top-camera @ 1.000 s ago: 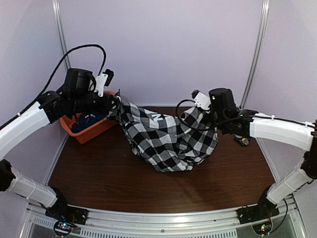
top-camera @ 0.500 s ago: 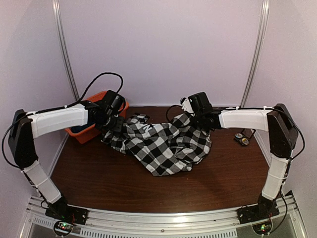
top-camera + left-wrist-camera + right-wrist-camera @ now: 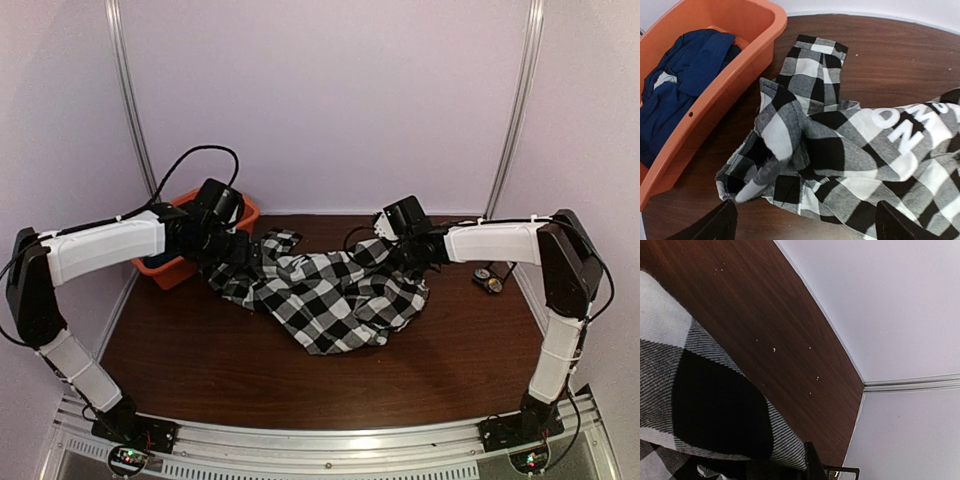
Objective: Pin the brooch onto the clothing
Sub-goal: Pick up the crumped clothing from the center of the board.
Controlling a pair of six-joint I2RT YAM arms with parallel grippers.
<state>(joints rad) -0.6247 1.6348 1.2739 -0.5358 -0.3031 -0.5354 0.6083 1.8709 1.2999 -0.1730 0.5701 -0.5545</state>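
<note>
Your checked shirt (image 3: 330, 295) is lying bunched on the brown table (image 3: 200, 370). Your left gripper (image 3: 238, 264) is hanging at its end beside the orange bin (image 3: 165, 270), and your right gripper (image 3: 410, 262) is at the opposite end.

Large white block letters (image 3: 900, 131) run across the black-and-white checked fabric shirt (image 3: 830, 155), at the right of the left wrist view. They sit tilted and partly folded. An "O" and then an "M" or "W" shape can be read, with part of a further letter, perhaps "D", near the right edge. In the top view this lettering is too small to read.
</note>
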